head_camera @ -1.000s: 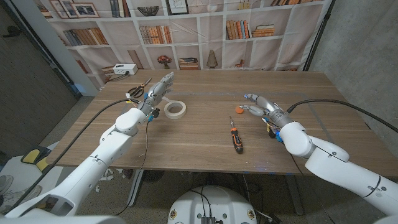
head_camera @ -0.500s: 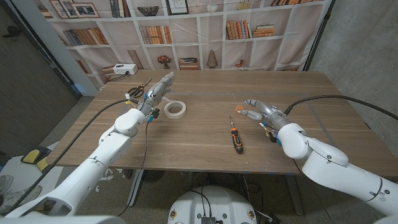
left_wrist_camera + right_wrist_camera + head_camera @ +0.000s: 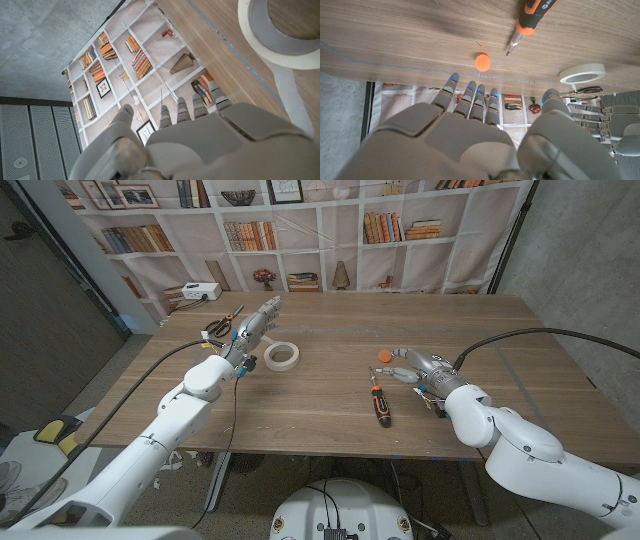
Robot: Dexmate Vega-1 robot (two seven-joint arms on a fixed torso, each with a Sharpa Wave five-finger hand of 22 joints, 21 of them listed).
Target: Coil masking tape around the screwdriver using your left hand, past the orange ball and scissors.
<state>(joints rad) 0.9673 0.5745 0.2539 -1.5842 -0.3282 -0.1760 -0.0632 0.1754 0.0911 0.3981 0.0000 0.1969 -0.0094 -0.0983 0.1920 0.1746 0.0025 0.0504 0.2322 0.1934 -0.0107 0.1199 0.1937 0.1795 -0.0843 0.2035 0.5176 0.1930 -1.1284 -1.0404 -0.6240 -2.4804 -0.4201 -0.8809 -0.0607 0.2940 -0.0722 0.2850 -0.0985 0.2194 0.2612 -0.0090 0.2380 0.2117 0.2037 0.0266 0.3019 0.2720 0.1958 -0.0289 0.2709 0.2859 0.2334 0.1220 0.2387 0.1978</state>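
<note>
The robot's left hand [image 3: 255,323] hovers with fingers spread, holding nothing, just beside the white ring-shaped masking tape roll [image 3: 282,356] on the wooden table [image 3: 330,420]. To the right of the roll lies an orange-and-black-handled screwdriver [image 3: 379,398]. Grasping the screwdriver with the right hand likely comes next.

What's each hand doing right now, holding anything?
Left hand: open, fingers extended beside the masking tape, holding nothing.
Right hand: open, fingers apart near the orange ball and screwdriver, holding nothing.
</note>
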